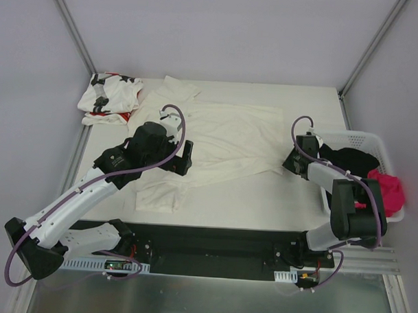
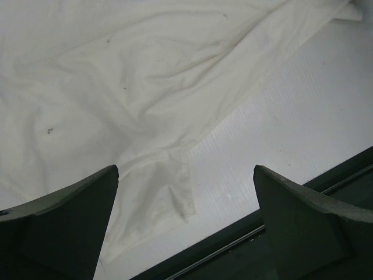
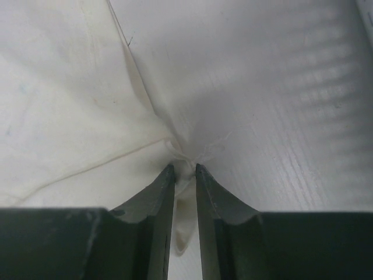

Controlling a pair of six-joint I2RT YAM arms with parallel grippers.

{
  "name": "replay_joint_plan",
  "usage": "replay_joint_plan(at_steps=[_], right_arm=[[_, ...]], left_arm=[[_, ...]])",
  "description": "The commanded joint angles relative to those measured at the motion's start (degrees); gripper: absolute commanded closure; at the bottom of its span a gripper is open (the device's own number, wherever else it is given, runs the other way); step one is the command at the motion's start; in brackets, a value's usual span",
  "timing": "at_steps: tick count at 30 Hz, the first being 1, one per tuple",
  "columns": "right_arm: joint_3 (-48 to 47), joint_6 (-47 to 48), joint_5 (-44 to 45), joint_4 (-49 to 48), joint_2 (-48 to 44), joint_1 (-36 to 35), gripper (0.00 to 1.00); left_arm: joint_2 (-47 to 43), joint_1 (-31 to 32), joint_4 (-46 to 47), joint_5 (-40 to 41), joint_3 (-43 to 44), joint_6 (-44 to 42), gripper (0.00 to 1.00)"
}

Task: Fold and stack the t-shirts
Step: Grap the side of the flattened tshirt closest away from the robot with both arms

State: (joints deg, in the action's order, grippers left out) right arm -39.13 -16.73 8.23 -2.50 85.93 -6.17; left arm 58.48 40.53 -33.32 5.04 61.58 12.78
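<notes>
Our right fingers (image 3: 166,185) pinch an edge of the large cream-white cloth t-shirt (image 1: 227,140) lying spread on the white counter (image 1: 262,199); our left fingers (image 2: 87,201) hang wide apart above its near sleeve.

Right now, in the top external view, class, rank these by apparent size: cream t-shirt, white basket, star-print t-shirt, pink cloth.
Largest to smallest:
1. cream t-shirt
2. white basket
3. star-print t-shirt, bunched up
4. pink cloth
</notes>
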Motion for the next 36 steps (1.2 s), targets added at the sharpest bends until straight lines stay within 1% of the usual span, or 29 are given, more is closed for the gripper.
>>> replay_joint_plan(at_steps=[1, 6, 8, 9, 12, 16, 20, 28, 36], right_arm=[[-2.7, -0.41, 0.82, 0.57, 0.82, 0.55, 0.77], [-3.67, -0.14, 0.65, 0.66, 1.52, 0.64, 0.78], [-3.84, -0.14, 0.38, 0.66, 1.87, 0.72, 0.85], [-3.93, -0.06, 0.21, 0.66, 1.96, 0.81, 0.9], [-3.84, 0.03, -0.23, 0.48, 1.87, 0.9, 0.99], [-3.67, 0.03, -0.93, 0.13, 1.43, 0.81, 0.99], [-4.1, -0.41, -2.08, 0.74, -1.64, 0.81, 1.0], [-6.48, 0.56, -1.29, 6.72, -10.78, 0.11, 0.99], [-7.27, 0.12, -0.76, 12.43, -17.63, -4.19, 0.99]], left_arm=[[-0.38, 0.34, 0.89, -0.12, 1.79, -0.82, 0.01], [-0.91, 0.34, 0.98, 0.06, 1.08, -0.82, 0.01], [-1.08, 0.34, 1.06, 0.06, 0.65, -0.91, 0.01], [-1.26, 0.34, 1.07, 0.15, 0.38, -0.82, 0.01], [-2.05, 0.25, 1.07, 0.59, -0.41, -0.74, 0.01], [-3.11, 0.34, 1.5, 1.2, -1.55, -0.91, 0.01], [-3.46, 0.34, 2.03, 1.03, -2.34, -0.91, 0.01], [-5.91, 0.33, 4.14, -0.03, -6.29, 0.05, 0.01], [-9.08, 0.25, 5.2, 0.59, -9.9, 0.67, 0.01]])
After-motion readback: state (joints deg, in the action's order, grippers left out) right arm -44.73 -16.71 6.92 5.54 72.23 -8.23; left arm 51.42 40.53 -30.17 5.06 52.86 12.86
